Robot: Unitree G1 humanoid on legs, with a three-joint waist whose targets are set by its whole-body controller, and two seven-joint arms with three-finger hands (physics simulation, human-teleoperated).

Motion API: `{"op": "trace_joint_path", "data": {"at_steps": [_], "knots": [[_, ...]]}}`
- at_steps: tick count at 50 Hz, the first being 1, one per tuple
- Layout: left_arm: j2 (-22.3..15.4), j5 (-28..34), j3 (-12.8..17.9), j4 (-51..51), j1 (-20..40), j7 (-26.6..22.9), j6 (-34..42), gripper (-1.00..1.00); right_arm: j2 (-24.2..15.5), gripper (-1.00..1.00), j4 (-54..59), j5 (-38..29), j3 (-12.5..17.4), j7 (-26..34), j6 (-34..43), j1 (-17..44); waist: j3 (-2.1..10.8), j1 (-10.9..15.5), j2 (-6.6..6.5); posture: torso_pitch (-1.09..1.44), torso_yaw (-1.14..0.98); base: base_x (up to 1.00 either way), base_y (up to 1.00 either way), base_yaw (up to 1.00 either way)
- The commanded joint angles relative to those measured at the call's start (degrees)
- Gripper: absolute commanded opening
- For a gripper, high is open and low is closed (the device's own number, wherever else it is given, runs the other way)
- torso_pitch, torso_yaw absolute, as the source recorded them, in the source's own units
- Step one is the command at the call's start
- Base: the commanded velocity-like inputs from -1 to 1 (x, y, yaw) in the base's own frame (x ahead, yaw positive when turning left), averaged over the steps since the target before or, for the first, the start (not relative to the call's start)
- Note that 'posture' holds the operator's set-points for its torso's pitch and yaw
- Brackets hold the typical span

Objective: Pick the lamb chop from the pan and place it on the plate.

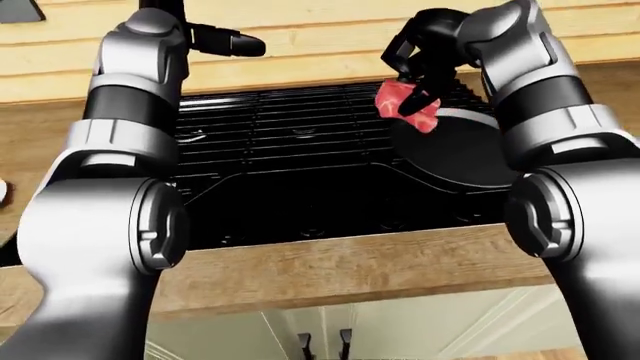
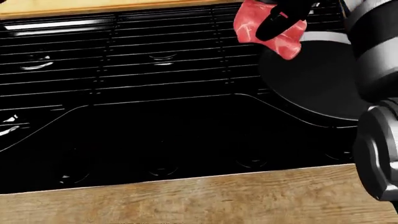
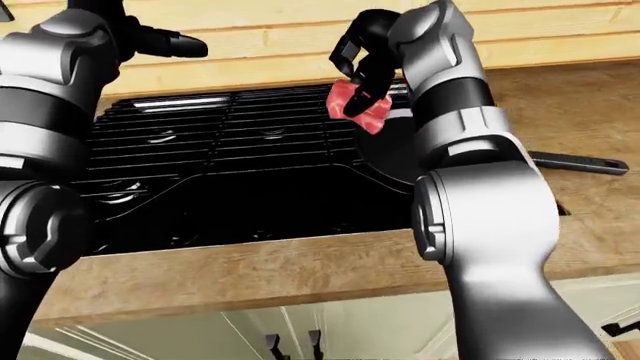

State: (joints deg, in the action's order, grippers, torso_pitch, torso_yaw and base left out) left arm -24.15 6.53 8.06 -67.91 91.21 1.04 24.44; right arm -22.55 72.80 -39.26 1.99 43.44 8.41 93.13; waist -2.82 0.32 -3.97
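Meat first: the lamb chop (image 1: 408, 106), pink-red with pale marbling, hangs in the air pinched by the right hand (image 1: 425, 56), whose black fingers (image 2: 274, 24) are closed round its upper part. It sits just above the far edge of the pan (image 1: 465, 150), a round dark pan lying on the right side of the black stove (image 1: 290, 142). In the right-eye view the pan's long dark handle (image 3: 580, 162) runs off to the right across the wooden counter (image 3: 570, 105).

Up at the top left of the left-eye view, the left hand (image 1: 225, 41) is raised well clear of the stove, against the pale plank wall (image 1: 300, 45). Only one or two black fingers pointing right can be seen, so I cannot tell whether that hand is spread or closed; nothing shows in it.

Both grey forearms fill the sides of the eye views. The stove's grates (image 2: 124, 51) run in thin bars across the cooktop, with white glints on them. A wooden counter edge (image 2: 205, 200) crosses the bottom of the head view, and below it in the eye views pale cabinet doors (image 1: 330, 330) with small dark handles show. A sliver of something white (image 1: 3, 191) sits at the far left edge of the left-eye view, too cropped to identify.

No brand, label or writing can be read anywhere on the stove, pan or robot.
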Motion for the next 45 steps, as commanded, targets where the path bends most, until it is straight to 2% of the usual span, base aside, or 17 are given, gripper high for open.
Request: {"op": "trace_joint_path", "data": {"at_steps": [1,5,10,12,13,14,16,20,23,25,26,27,28,32,39,41,45], "knots": [[-0.2,0.0,-0.1,3.2,3.3,0.0,-2.0,1.0,-1.7,-1.0,-3.3,0.1,0.6,-1.0,-0.4,3.2,2.6,-0.9,0.21,0.0,0.0,0.0,0.51,0.0],[-0.4,0.0,-0.1,3.3,3.4,-0.1,-1.8,1.0,-1.5,-1.0,-3.2,0.1,0.6,-1.2,-0.7,3.1,1.67,-1.8,2.6,0.0,0.0,0.0,0.52,0.0],[-0.3,0.0,-0.1,3.3,3.2,0.0,-2.0,1.0,-1.5,-1.0,-3.2,0.1,0.6,-0.8,-0.5,3.3,2.17,-2.3,5.33,0.0,0.0,0.0,0.52,0.0],[-0.2,0.0,0.0,3.3,3.2,0.0,-2.0,1.0,-1.4,-1.0,-3.2,0.1,0.6,-0.8,-0.6,3.3,3.47,-2.3,8.6,0.0,0.0,0.0,0.52,0.0],[-0.2,0.0,-0.1,3.2,3.2,0.0,-2.1,1.0,-1.4,-1.0,-3.2,0.1,0.6,-0.9,-0.6,3.2,2.4,-2.3,6.46,0.0,0.0,0.0,0.52,0.0],[-0.2,0.0,-0.1,3.2,3.2,0.0,-2.1,1.0,-1.4,-1.0,-3.2,0.1,0.6,-0.9,-0.7,3.2,3.57,-1.5,7.57,0.0,0.0,0.0,0.52,0.0],[-0.2,0.0,-0.1,3.2,3.2,0.0,-2.1,1.0,-1.5,-1.0,-3.2,0.1,0.6,-0.9,-0.7,3.2,4.37,-1.1,7.63,0.0,0.0,0.0,0.51,0.0],[0.0,0.0,-0.2,3.3,3.2,0.0,-2.0,1.0,-1.5,-1.0,-3.4,0.0,0.6,-0.6,-0.6,3.2,2.75,-0.5,5.53,0.0,0.0,0.0,0.52,0.0],[0.1,0.0,-0.2,3.3,3.4,0.0,-1.9,1.0,-1.6,-1.0,-3.4,-0.1,0.5,-0.4,-0.6,3.4,2.76,-0.7,2.03,0.0,0.0,0.0,0.52,0.0],[0.0,0.1,-0.2,3.4,3.5,-0.1,-1.8,1.0,-1.5,-1.0,-3.3,-0.1,0.5,-0.5,-0.6,3.4,3.84,-0.9,-2.96,0.0,0.0,0.0,0.52,0.0],[0.0,0.1,-0.2,3.4,3.6,-0.1,-1.8,1.0,-1.5,-1.0,-3.3,-0.1,0.5,-0.4,-0.6,3.5,3.38,-0.9,-0.46,0.0,0.0,0.0,0.52,0.0],[0.0,0.1,-0.2,3.5,3.6,-0.1,-1.8,1.0,-1.5,-1.0,-3.3,-0.1,0.5,-0.4,-0.6,3.6,2.87,-1.1,-1.24,0.0,0.0,0.0,0.52,0.0],[0.0,0.1,-0.2,3.4,3.6,-0.1,-1.8,1.0,-1.5,-1.0,-3.3,-0.2,0.5,-0.4,-0.6,3.6,2.7,-1.0,-0.87,0.0,0.0,0.0,0.52,0.0],[0.0,0.1,-0.2,3.4,3.6,-0.1,-1.9,1.0,-1.5,-1.0,-3.1,-0.2,0.5,-0.5,-0.8,3.5,2.28,-1.4,2.06,0.0,0.0,0.0,0.53,0.0],[0.1,0.1,-0.2,3.3,3.7,-0.1,-1.9,1.0,-1.5,-1.0,-3.3,-0.2,0.5,-0.3,-0.7,3.6,2.19,-1.7,5.66,0.0,0.0,0.0,0.53,0.0],[0.0,0.1,-0.2,3.4,3.6,-0.1,-1.8,1.0,-1.4,-1.0,-3.5,-0.2,0.6,-0.3,-0.6,3.3,2.65,-1.6,7.75,0.0,0.0,0.0,0.52,0.0],[-0.1,0.1,-0.2,3.6,3.7,-0.2,-1.6,1.0,-1.4,-1.0,-3.5,-0.1,0.6,-0.2,-0.6,3.4,3.88,-0.9,7.57,0.0,0.0,0.0,0.53,0.0]]}}
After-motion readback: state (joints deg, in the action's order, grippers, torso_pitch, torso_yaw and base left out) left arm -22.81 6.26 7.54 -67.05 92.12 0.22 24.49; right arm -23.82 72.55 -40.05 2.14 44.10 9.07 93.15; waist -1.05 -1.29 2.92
